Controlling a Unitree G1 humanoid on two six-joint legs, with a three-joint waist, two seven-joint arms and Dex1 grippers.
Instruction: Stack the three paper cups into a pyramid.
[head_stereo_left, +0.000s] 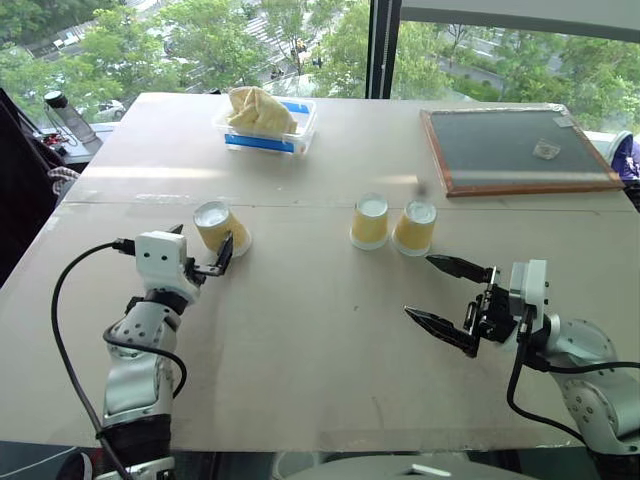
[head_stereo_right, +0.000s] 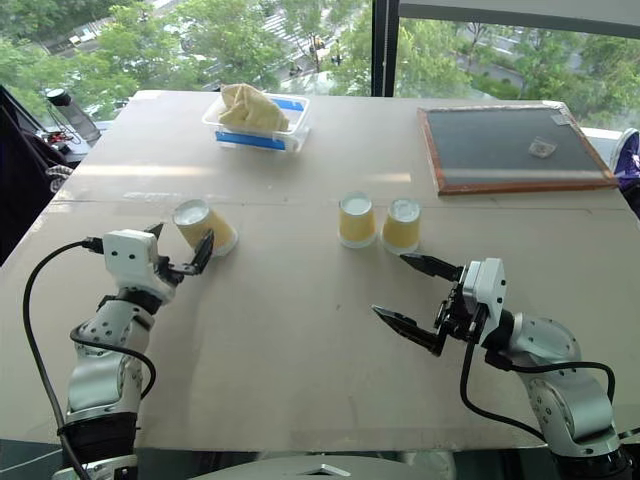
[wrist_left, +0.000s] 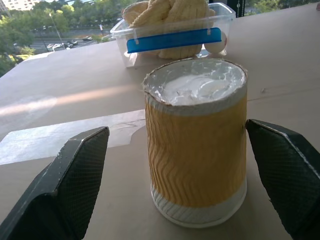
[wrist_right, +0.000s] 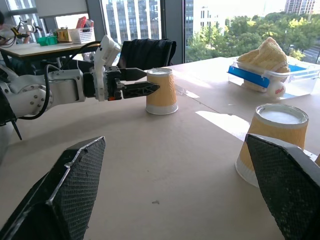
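Tall windows with green trees behind frame a pale tan table (head_stereo_left: 300, 340) where three small tapered yellow-orange paper cups with white rims stand upside down. Two of them (head_stereo_left: 369, 221) (head_stereo_left: 414, 228) sit side by side near the table's middle, just ahead of the right gripper (head_stereo_left: 447, 294), whose black fingers are spread wide and hold nothing. The third cup (head_stereo_left: 220, 227) stands upside down between the parted fingers of the left gripper (head_stereo_left: 203, 252), seemingly untouched. That arm is clearly nearer; closing should secure it.

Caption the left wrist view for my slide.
Open left gripper straddles an upside-down yellow paper cup, fingers apart from it.
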